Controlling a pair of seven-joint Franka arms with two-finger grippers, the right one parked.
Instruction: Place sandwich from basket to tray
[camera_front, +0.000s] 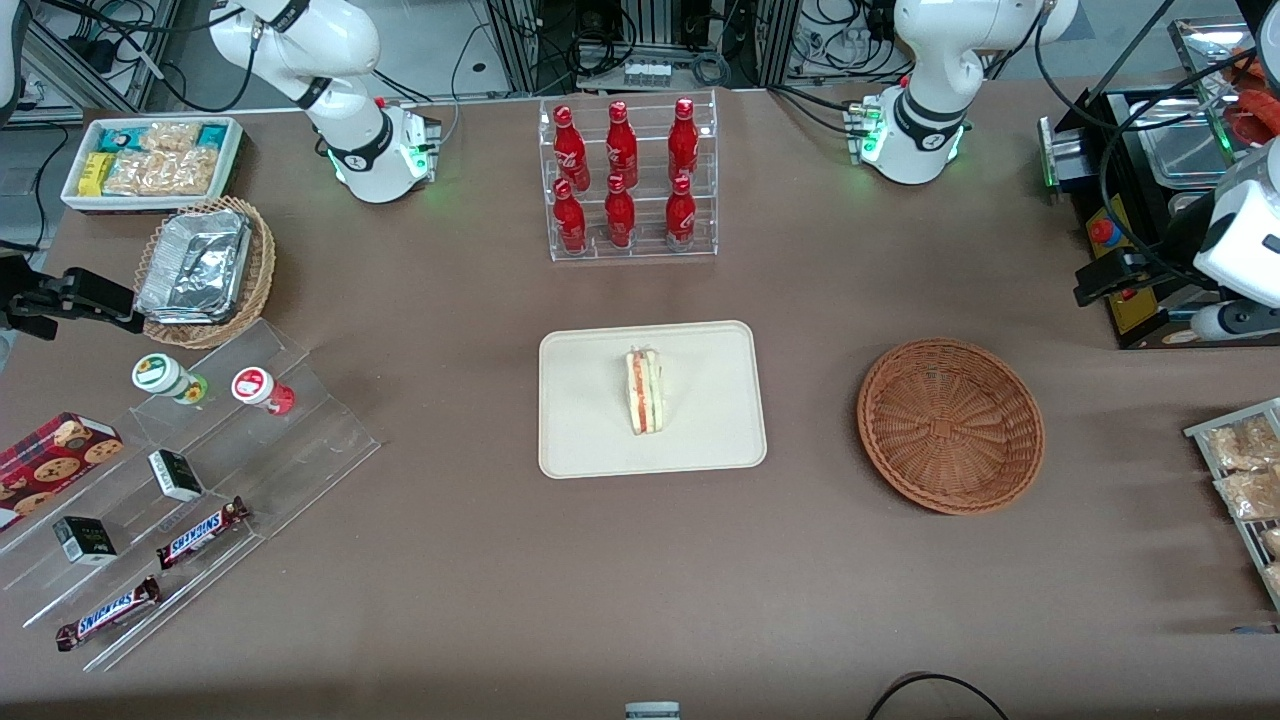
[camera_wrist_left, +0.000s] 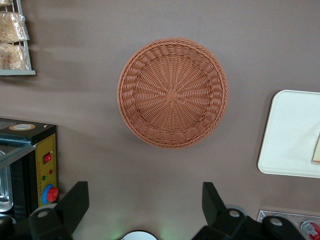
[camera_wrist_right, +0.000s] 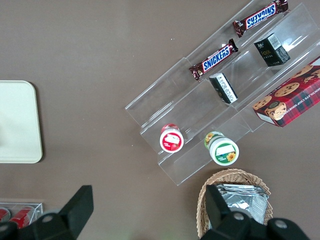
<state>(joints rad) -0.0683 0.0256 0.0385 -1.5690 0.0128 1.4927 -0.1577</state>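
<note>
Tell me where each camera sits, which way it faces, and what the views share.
Front view: high, facing both arms' bases; cream rectangular tray holds the wrapped triangular sandwich.
Left wrist view: straight down on the empty reddish-brown wicker basket; the open gripper hangs above bare table.
Right wrist view: straight down on the clear acrylic snack stand; parked fingers show.
Shared: the tray appears in all three.
</note>
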